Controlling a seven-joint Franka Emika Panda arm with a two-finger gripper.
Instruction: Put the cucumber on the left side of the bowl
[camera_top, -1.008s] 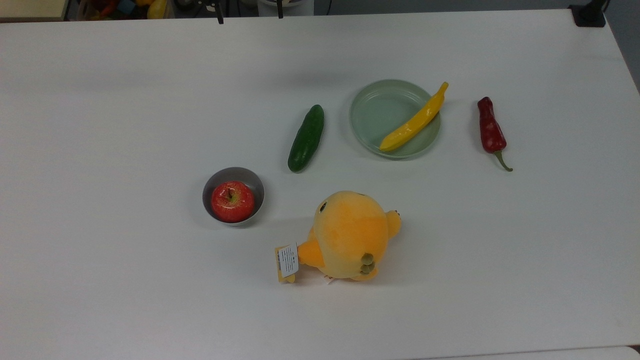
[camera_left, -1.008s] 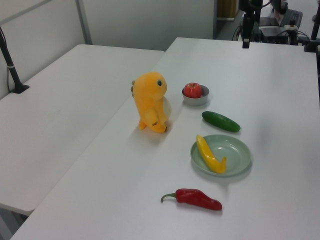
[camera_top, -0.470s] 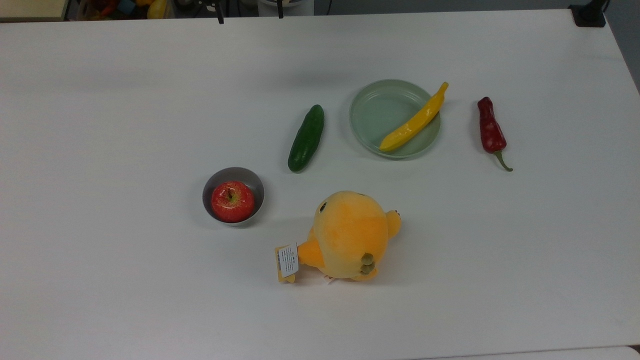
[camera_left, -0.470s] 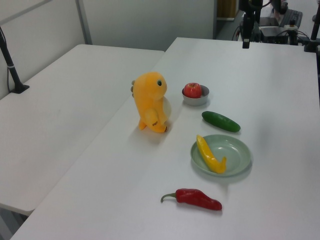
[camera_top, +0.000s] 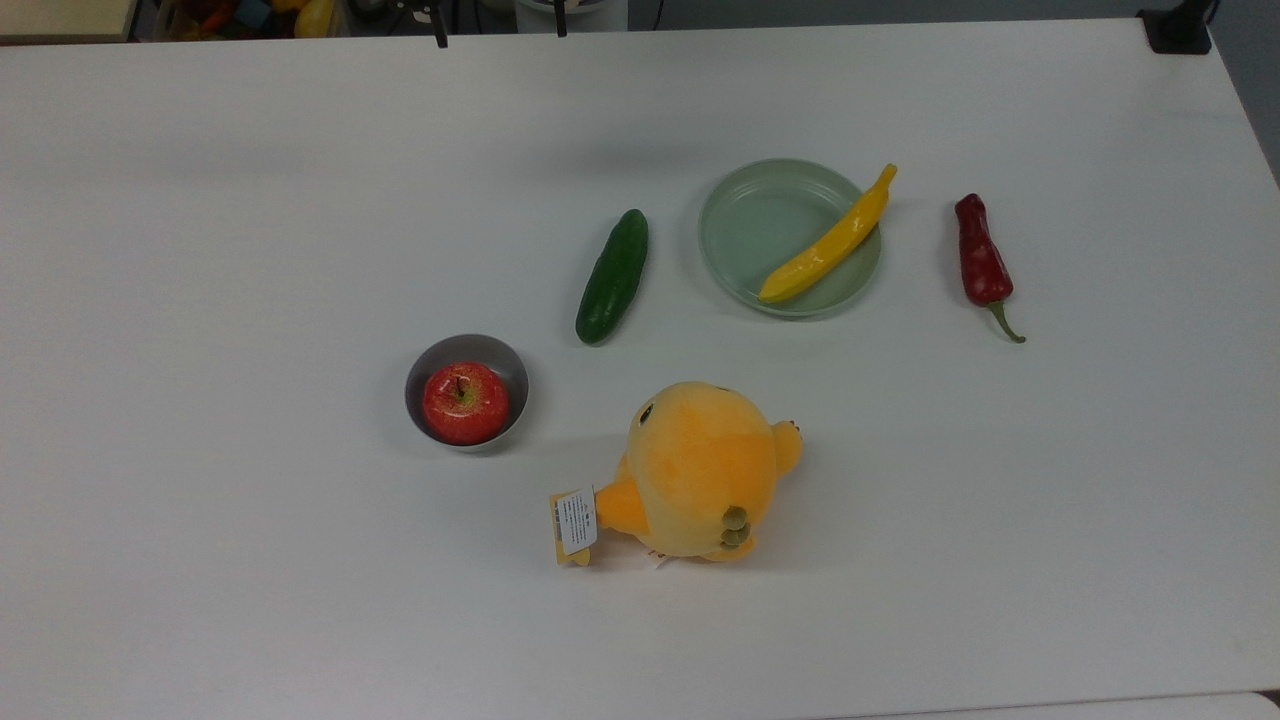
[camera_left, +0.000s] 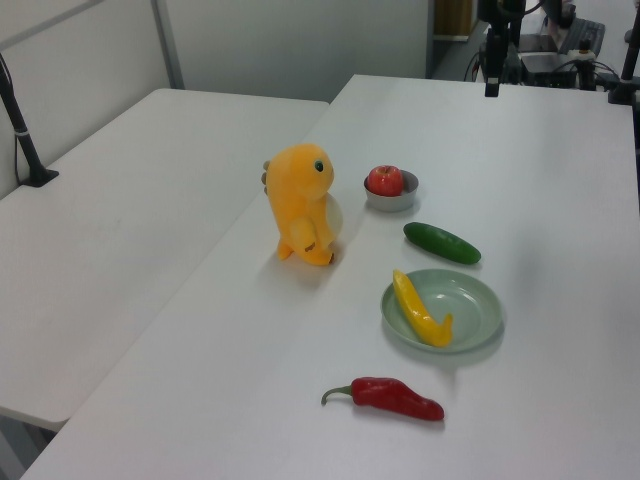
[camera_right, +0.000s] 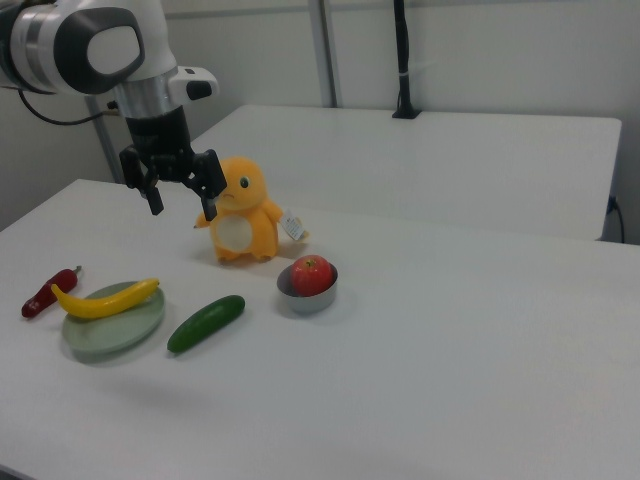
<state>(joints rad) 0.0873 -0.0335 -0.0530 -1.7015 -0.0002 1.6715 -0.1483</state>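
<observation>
The dark green cucumber (camera_top: 612, 277) (camera_left: 441, 243) (camera_right: 206, 322) lies flat on the white table, between the grey bowl (camera_top: 470, 345) (camera_left: 392, 200) (camera_right: 308, 298) and a pale green plate. A red apple (camera_top: 465, 402) sits in the bowl. In the top view the cucumber is above and to the right of the bowl, a short gap apart. My gripper (camera_right: 181, 208) hangs open and holds nothing, well above the table; in the right view it is up and left of the cucumber.
A yellow-orange plush toy (camera_top: 695, 470) stands near the bowl. The pale green plate (camera_top: 750, 230) holds a long yellow pepper (camera_top: 830, 240). A wrinkled dark red pepper (camera_top: 980, 262) lies beyond it. A second white table (camera_left: 120, 220) adjoins this one.
</observation>
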